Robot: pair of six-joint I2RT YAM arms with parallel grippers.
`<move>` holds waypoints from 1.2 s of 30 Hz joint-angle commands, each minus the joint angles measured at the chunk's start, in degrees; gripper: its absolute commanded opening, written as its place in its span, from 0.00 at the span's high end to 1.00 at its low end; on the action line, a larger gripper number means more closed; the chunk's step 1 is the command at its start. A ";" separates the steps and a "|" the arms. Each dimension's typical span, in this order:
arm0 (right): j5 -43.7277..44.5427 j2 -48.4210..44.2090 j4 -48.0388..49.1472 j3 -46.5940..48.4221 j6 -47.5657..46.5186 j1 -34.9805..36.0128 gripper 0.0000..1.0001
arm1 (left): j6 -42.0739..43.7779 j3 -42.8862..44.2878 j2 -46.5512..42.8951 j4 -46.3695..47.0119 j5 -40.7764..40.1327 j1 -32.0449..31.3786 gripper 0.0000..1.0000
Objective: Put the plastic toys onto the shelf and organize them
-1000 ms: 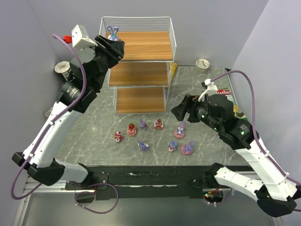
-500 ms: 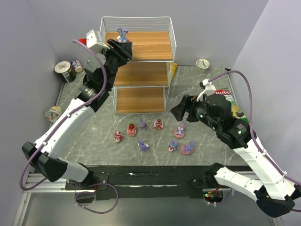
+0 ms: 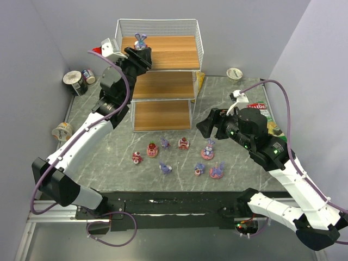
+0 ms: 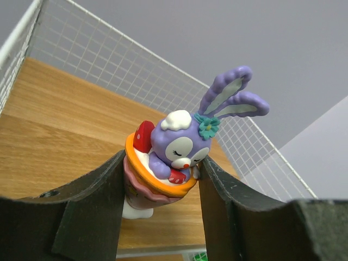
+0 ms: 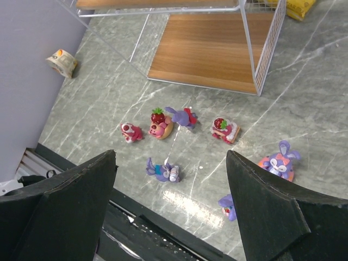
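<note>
My left gripper [image 3: 141,50] is shut on a purple long-eared bunny toy [image 4: 175,154] in an orange-rimmed pink cup, tilted, at the rear left of the shelf's top board [image 3: 171,53]. Whether its white foot touches the wood [image 4: 60,130] I cannot tell. Several other plastic toys lie on the table in front of the shelf: a pink one [image 3: 137,157], a strawberry one [image 3: 152,149], a bunny on a pink base [image 3: 208,150] and a purple one on its side [image 5: 162,170]. My right gripper [image 3: 205,126] hangs open above them, holding nothing.
Cans [image 3: 76,80] stand at the rear left and a small cup [image 3: 61,130] lies by the left wall. A white cup [image 3: 234,73] and a green-red chip bag [image 3: 265,112] sit at the right. A yellow packet [image 3: 200,80] is beside the shelf.
My left arm has carried the bunny to the right, from the top tier's left rear corner to further in over the board. The right arm has barely moved.
</note>
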 commanded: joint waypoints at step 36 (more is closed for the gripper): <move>0.62 0.72 3.95 -1.56 -0.16 -1.64 0.12 | 0.47 -5.68 -2.85 -2.28 8.29 2.47 0.75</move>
